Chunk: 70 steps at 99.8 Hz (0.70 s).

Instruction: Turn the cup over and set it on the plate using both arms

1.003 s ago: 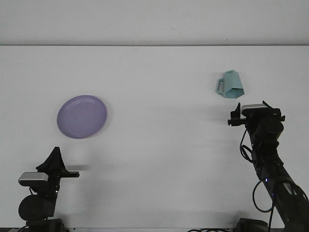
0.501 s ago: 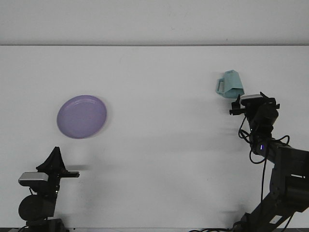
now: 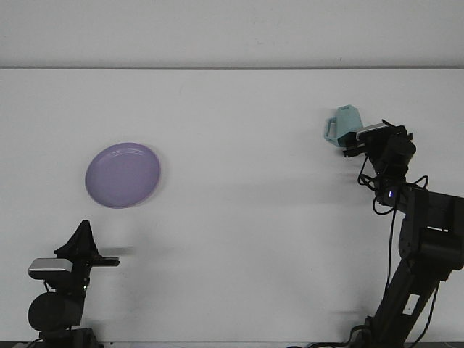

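A pale teal cup (image 3: 344, 122) lies on its side at the back right of the white table, its handle pointing left. My right gripper (image 3: 354, 140) has reached the cup's lower right side, and its wrist camera hides where they meet. A lilac plate (image 3: 122, 175) lies flat on the left side of the table with nothing on it. My left gripper (image 3: 84, 230) hovers at the front left, pointing forward, shut and holding nothing, well in front of the plate.
The table's far edge (image 3: 232, 69) runs along a pale wall. The right arm's base and cables (image 3: 406, 290) rise at the front right corner. White tabletop (image 3: 246, 188) stretches between plate and cup.
The right arm has stretched forward and down. Its gripper moved from just in front of the cup to against the cup's lower right side. The cup, the plate and the left arm stayed put.
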Available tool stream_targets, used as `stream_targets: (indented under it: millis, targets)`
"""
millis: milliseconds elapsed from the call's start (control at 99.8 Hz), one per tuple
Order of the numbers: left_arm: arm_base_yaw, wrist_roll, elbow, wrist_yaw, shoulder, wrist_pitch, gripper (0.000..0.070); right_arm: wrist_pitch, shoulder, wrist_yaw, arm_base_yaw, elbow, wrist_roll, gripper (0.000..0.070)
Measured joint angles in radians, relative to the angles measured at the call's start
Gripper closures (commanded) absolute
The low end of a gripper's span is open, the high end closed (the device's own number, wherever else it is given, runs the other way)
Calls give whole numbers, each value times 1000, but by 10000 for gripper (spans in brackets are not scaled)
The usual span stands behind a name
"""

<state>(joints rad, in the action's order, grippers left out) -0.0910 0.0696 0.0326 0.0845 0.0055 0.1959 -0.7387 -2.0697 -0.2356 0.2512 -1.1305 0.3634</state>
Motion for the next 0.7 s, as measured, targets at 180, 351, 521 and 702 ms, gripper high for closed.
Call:
stream_targets:
  millis: [180, 351, 521, 702]
  targets:
    - [0, 0, 0, 0, 0, 0, 687, 7, -46, -13, 0, -65, 2, 220]
    - [0, 0, 0, 0, 0, 1, 687, 35, -65, -66, 5, -86, 16, 548]
    - [0, 0, 0, 0, 0, 1, 687, 42, -68, -86, 4, -86, 33, 699]
    - [0, 0, 0, 0, 0, 1, 687, 38, -68, -105, 5, -86, 15, 699]
